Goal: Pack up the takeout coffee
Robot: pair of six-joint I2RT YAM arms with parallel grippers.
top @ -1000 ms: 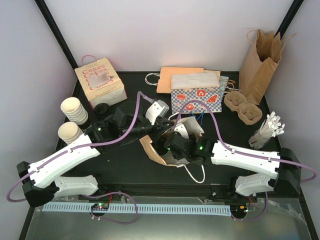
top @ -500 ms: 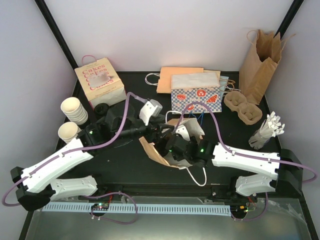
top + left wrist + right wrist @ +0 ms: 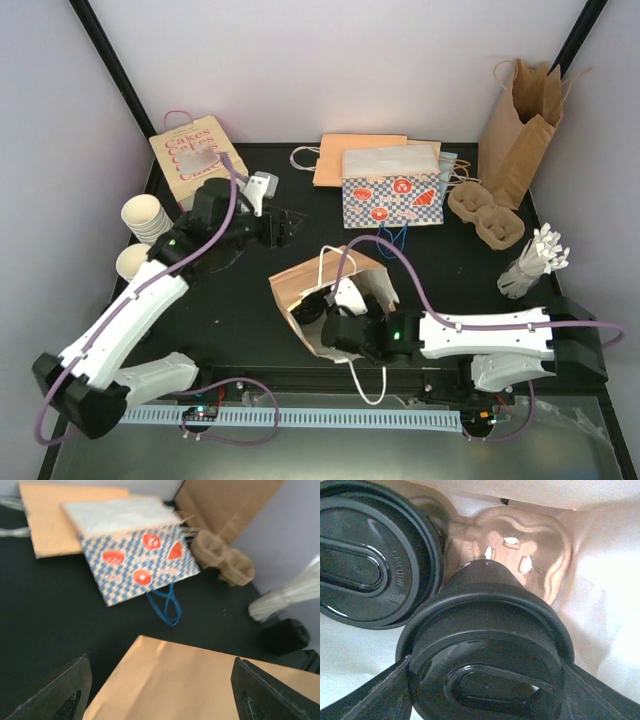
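In the right wrist view the takeout coffee shows mostly as its round black lid, held tilted over an empty slot of a pulp cup carrier inside the brown paper bag. My right gripper is shut on it, a finger pressing each side of the lid. A second black-lidded cup stands beside it to the left. From above, the right gripper reaches into the bag's mouth and the coffee is hidden. My left gripper hangs open and empty, up and left of the bag.
A Cakes box and stacked lidless cups stand at the left. A blue checkered bag lies on flat orange bags at the back. A spare cup carrier, an upright brown bag and white sticks are at the right.
The left gripper opened, let go of the bag's edge and drew back up-left. The right gripper pushed further into the bag, which shifted toward the front.
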